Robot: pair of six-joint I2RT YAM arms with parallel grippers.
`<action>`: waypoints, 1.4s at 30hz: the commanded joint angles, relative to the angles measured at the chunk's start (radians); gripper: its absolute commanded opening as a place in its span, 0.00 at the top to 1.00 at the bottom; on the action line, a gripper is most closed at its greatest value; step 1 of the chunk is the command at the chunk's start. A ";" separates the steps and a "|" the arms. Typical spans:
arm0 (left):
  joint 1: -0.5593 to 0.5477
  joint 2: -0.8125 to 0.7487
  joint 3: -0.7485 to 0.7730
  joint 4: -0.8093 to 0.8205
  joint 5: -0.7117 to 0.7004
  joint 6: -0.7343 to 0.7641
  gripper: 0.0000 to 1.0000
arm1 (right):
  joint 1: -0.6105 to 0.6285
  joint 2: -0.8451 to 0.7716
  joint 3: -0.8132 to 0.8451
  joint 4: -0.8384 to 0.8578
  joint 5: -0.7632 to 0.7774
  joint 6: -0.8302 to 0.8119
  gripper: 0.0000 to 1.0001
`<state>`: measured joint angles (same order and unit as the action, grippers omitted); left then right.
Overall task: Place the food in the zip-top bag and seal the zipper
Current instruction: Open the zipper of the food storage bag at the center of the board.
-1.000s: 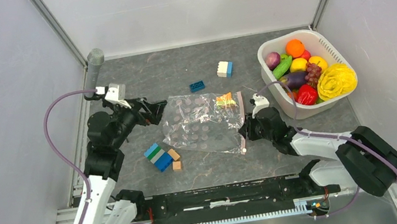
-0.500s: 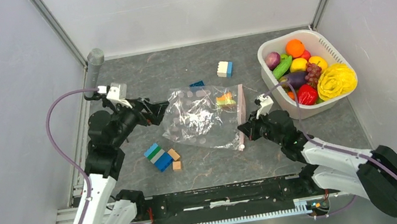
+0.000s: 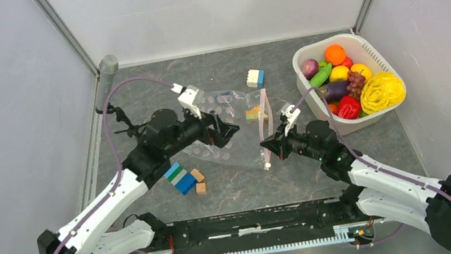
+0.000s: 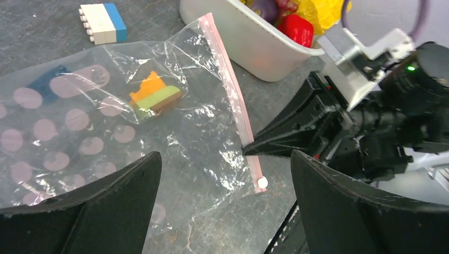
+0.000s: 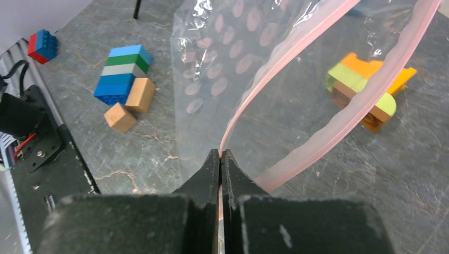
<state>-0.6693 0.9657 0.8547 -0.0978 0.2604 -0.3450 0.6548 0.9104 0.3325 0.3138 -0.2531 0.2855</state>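
The clear zip-top bag [image 3: 226, 146] lies crumpled mid-table. One layer of its pink zipper [image 5: 275, 69] is pinched in my right gripper [image 5: 220, 153], which is shut on it and holds the bag's mouth parted. My left gripper [image 4: 222, 159] hovers open over the bag's middle, with nothing between its fingers. In the top view it [image 3: 229, 133] faces the right gripper [image 3: 266, 145] across the bag. The food [image 3: 344, 82], glossy toy fruit and vegetables, is piled in the white basket [image 3: 366, 45] at the right. An orange-and-green block [image 4: 155, 95] shows through the plastic.
A white-and-blue block [image 3: 255, 78] sits behind the bag. A blue-green block stack [image 3: 180, 177] and two tan cubes [image 3: 198, 179] lie in front of it. A dark blue block [image 4: 47, 82] shows under the bag's far part. Grey walls close in both sides.
My right gripper has shut on the zipper strip and raised that edge. My left arm has swung right, from the table's left side to over the bag. The bag has crumpled and shifted.
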 commanded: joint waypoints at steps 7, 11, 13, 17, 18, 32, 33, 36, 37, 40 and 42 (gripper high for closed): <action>-0.235 0.212 0.164 -0.023 -0.365 0.031 0.08 | 0.075 -0.024 0.085 -0.009 0.007 -0.018 0.98; -0.294 0.256 0.198 -0.038 -0.455 0.026 0.09 | 0.098 -0.016 0.098 -0.013 0.052 -0.003 0.98; -0.323 0.277 0.216 -0.054 -0.514 0.027 0.08 | 0.110 -0.013 0.096 0.009 0.052 -0.002 0.98; -0.342 0.325 0.248 -0.096 -0.582 0.011 0.10 | 0.127 -0.013 0.091 0.054 0.061 0.014 0.98; -0.346 0.335 0.251 -0.098 -0.595 0.008 0.12 | 0.130 -0.012 0.092 0.057 0.060 0.014 0.98; -0.370 0.417 0.268 -0.107 -0.690 -0.002 0.33 | 0.147 -0.014 0.105 0.045 0.067 0.014 0.97; -0.370 0.414 0.268 -0.106 -0.682 -0.002 0.36 | 0.147 -0.012 0.105 0.041 0.073 0.014 0.97; -0.369 0.411 0.271 -0.108 -0.647 0.008 0.41 | 0.149 -0.005 0.105 0.034 0.093 0.014 0.97; -0.370 0.409 0.271 -0.107 -0.635 0.009 0.41 | 0.149 -0.004 0.104 0.037 0.093 0.015 0.97; -0.370 0.414 0.273 -0.119 -0.620 0.005 0.38 | 0.151 0.002 0.100 0.050 0.093 0.017 0.97; -0.370 0.424 0.279 -0.129 -0.621 0.003 0.38 | 0.152 -0.001 0.098 0.058 0.092 0.018 0.97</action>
<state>-1.0367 1.3827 1.0874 -0.2119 -0.3702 -0.3378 0.7986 0.9115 0.3908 0.3244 -0.1780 0.3016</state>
